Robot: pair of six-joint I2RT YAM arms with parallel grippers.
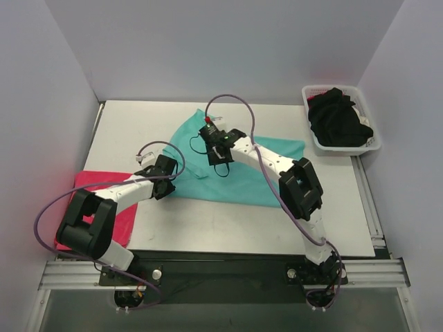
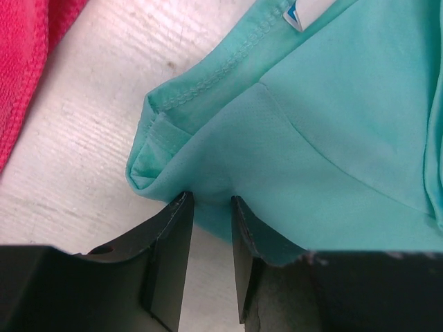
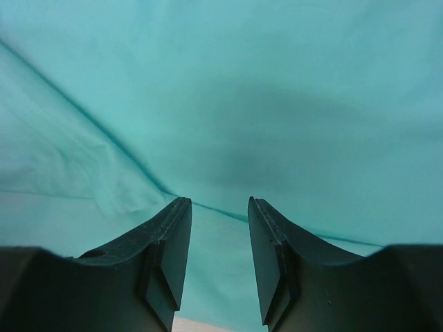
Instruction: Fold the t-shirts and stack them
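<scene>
From above, the left arm reaches from its base out to the left, bends at the elbow over the pinkish-red t-shirt and runs its forearm rightward and low, ending with the left gripper at the left edge of the teal-green t-shirt. The right arm rises from its base, folds at the elbow and stretches its forearm up and to the left, so that the right gripper points down onto the upper middle of the teal-green shirt. That shirt lies spread and rumpled across the middle of the table; the pinkish-red one lies at the table's left edge, and the black t-shirts are heaped in the white basket at the far right corner. In the left wrist view, the left gripper has its fingers a narrow gap apart, and the folded, stitched corner of the teal-green t-shirt dips between the fingertips; the cloth does not look pinched, and bare table shows lower in the gap. A small white and blue label shows at the shirt's upper edge, and the pinkish-red t-shirt fills the top left corner. In the right wrist view, the right gripper stands with its fingers clearly apart and holds nothing; the teal-green t-shirt fills the view beyond the tips, with a crease running down from the left toward the left finger and a dark shadow just ahead of the gap.
</scene>
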